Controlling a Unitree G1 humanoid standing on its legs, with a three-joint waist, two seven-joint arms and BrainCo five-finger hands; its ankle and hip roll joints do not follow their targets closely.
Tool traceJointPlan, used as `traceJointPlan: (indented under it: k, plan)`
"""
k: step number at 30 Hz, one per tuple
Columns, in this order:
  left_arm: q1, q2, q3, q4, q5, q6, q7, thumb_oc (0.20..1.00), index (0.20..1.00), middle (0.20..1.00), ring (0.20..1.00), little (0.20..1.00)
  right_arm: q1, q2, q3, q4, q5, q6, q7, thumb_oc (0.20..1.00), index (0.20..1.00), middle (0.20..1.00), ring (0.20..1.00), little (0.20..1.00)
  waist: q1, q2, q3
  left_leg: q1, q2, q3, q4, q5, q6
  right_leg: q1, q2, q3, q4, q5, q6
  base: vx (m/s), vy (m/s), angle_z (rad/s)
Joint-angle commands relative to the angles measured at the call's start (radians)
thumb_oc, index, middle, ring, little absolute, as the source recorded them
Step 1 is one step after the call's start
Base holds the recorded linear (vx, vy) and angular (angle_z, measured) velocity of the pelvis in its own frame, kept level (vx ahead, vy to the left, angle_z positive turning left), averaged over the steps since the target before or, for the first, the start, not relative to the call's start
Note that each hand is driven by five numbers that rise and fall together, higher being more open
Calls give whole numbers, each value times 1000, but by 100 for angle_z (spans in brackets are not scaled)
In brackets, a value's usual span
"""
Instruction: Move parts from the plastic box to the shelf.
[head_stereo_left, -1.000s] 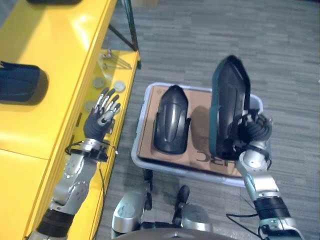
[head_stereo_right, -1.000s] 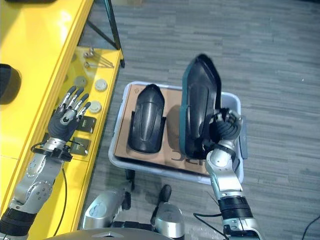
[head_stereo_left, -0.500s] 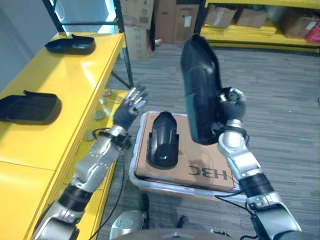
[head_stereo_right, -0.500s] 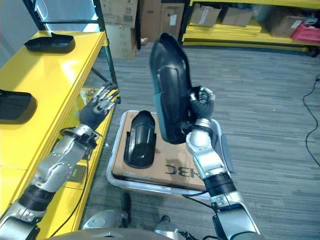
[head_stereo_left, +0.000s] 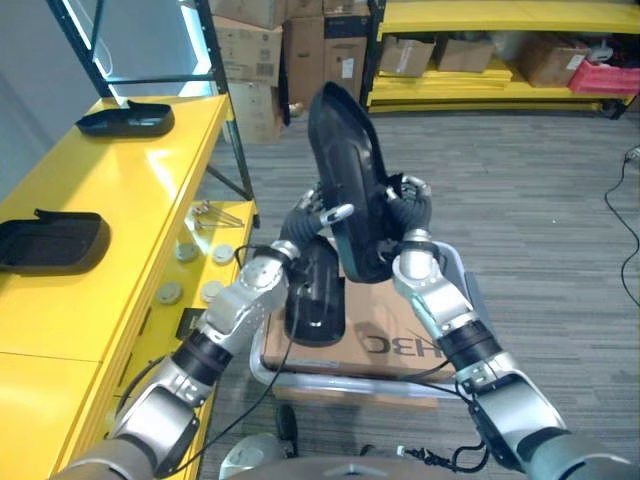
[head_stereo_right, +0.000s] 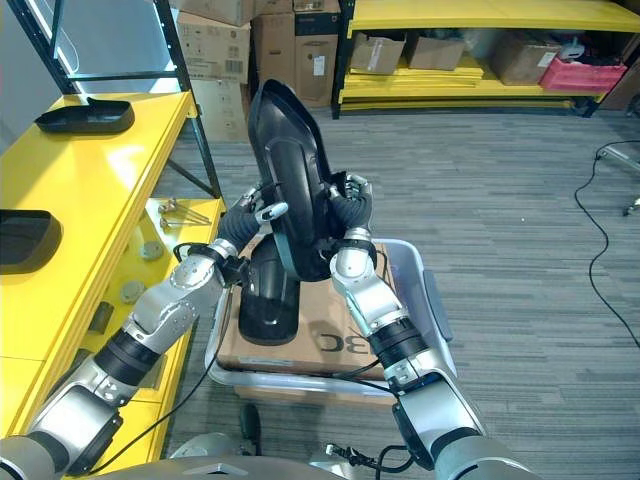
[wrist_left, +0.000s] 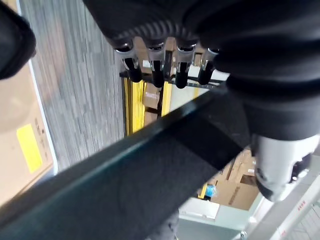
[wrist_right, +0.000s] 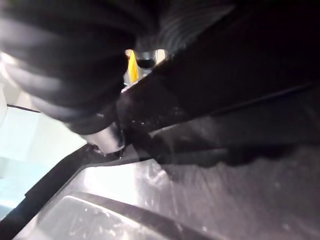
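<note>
A large black moulded part (head_stereo_left: 345, 160) stands upright in the air above the plastic box (head_stereo_left: 457, 272). My right hand (head_stereo_left: 405, 205) is shut on its right edge. My left hand (head_stereo_left: 305, 215) lies against the part's left side with fingers (wrist_left: 155, 70) straight across its edge (wrist_left: 150, 175). A second, smaller black part (head_stereo_left: 315, 300) lies on the cardboard sheet (head_stereo_left: 395, 345) inside the box. The yellow shelf (head_stereo_left: 120, 220) runs along the left, with two black parts (head_stereo_left: 50, 240) (head_stereo_left: 125, 120) resting on its top.
Small round pieces and metal bits (head_stereo_left: 195, 250) lie on the shelf's lower ledge beside the box. A dark upright post (head_stereo_left: 230, 120) stands at the shelf's far corner. Yellow racks with cardboard boxes (head_stereo_left: 480, 50) line the back across grey floor.
The view has tilted up. My right hand has raised the large part and carried it left over the box. My left hand has swung from the shelf side onto the part.
</note>
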Motion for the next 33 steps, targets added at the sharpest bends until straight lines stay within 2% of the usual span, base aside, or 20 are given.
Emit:
traceJointPlan:
  k: [1,5,8,18,26,31,33]
  plan:
    - [-85,-23,-7,66,38,-31,23,1000,1000,1000,1000,1000,-130,-4,-8,5,35,-42,-19,200,200,200,200,200,37,-9,-50,148,42,31,-7,-174,-34,-64,-18,-3,-6,23,26,0,0,0]
    - [-91,-16,-8,51,87,-33,-30,1000,1000,1000,1000,1000,-119,6,-15,13,41,-39,-33,200,200,200,200,200,41,-7,-52,152,39,28,-7,-179,-31,-62,-20,-6,-6,23,27,40,2,0]
    - [-103,-33,-35,46,50,6,-33,1000,1000,1000,1000,1000,-123,20,-13,22,59,-47,-41,200,200,200,200,200,38,-9,-51,155,37,29,-7,-180,-29,-60,-20,-4,-6,24,27,21,1,0]
    - [-113,-85,-100,57,20,22,-67,1000,1000,1000,1000,1000,-127,58,10,28,50,-44,-27,200,200,200,200,200,28,-13,-51,160,34,36,-7,-186,-26,-60,-19,4,-6,25,28,0,0,0]
    - [-118,-117,-127,31,-28,-39,-48,1000,1000,1000,1000,1000,-138,82,40,50,29,-22,-13,200,200,200,200,200,26,-14,-52,161,34,41,-7,-190,-26,-61,-20,5,-6,24,27,-1,-1,-1]
    - [-114,-102,-104,-11,-34,-110,1,1000,1000,1000,1000,1000,-134,77,52,50,28,-6,-20,200,200,200,200,200,30,-17,-51,161,33,41,-7,-190,-25,-59,-21,2,-6,24,27,0,0,0]
    - [-112,-96,-92,-23,-33,-115,7,1000,1000,1000,1000,1000,-132,76,52,48,28,-3,-24,200,200,200,200,200,32,-17,-51,161,32,40,-7,-190,-25,-58,-22,0,-6,24,27,0,0,0]
